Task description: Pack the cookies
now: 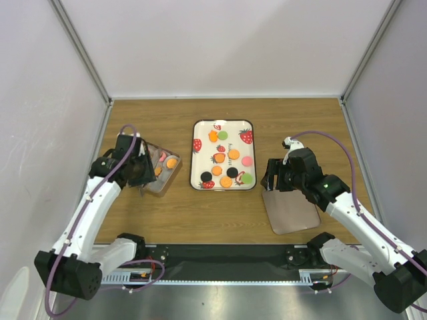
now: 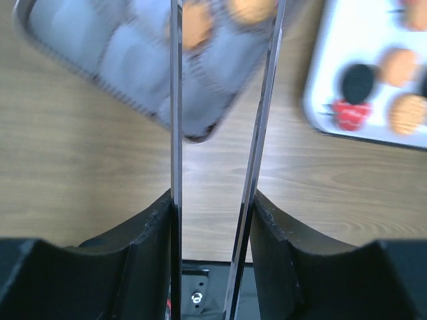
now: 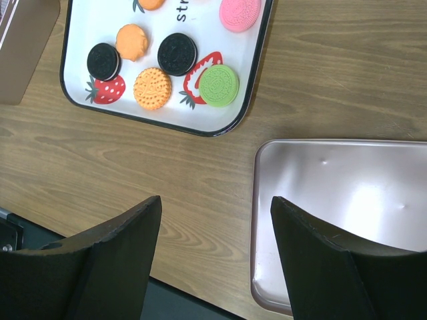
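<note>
The cookies lie loose on a white strawberry-print tray at the table's centre: orange, black, green and pink. A compartmented box left of the tray holds a few orange and pink cookies. My left gripper is over the box's near end, shut on thin metal tongs whose two blades point at the box. My right gripper is open and empty, hovering over bare wood between the tray and a metal lid.
The flat silver-pink metal lid lies on the table at the right front; it also shows in the right wrist view. White walls enclose the table on three sides. The black base rail runs along the near edge.
</note>
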### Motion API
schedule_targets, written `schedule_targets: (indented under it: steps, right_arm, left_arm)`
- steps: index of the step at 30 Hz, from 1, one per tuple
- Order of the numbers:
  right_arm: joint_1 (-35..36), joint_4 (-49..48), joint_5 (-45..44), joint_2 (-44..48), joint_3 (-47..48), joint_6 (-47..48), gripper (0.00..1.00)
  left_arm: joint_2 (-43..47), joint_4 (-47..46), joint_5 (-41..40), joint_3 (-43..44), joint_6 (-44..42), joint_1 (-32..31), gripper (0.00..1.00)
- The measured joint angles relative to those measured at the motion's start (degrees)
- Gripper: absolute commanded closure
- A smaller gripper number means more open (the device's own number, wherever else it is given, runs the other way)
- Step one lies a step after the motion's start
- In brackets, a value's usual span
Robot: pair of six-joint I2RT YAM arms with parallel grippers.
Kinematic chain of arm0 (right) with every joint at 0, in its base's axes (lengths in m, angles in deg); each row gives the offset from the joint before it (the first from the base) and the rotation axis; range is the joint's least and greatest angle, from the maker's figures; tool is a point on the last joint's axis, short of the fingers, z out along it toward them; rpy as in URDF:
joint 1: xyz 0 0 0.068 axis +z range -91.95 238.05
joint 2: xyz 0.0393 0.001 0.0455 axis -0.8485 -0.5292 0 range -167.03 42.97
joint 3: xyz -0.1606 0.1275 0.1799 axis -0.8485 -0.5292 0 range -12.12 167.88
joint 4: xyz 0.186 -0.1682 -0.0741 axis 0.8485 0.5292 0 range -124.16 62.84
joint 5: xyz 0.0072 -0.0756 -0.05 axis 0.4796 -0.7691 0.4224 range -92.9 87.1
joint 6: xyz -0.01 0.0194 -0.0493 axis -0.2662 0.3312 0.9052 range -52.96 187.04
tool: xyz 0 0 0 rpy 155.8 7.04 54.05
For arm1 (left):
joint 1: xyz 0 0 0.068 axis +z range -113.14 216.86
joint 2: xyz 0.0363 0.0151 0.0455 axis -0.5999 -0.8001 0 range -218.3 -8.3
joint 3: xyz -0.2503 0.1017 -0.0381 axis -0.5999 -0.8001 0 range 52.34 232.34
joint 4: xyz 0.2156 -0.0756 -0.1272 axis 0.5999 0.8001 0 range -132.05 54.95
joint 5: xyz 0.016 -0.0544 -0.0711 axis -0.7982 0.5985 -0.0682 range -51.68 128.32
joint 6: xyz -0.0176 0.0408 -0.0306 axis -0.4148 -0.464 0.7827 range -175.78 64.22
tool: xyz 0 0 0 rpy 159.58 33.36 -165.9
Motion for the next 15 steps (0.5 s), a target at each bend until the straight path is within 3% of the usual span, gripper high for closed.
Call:
schedule_targets:
  steps: [5,15]
  right_arm:
    - [0.0,0.0,-0.09,0.0,0.0,-0.02,0.27]
    - [0.0,0.02,-1.14,-0.07,0.0,-0.04,0.27]
  left_arm:
    - [-2.03,-0.46,-1.88,7.93,1.09,-11.32,0.51]
    - [-17.53,-6.03,-2.25,8.83,4.11,-28.44,0.5]
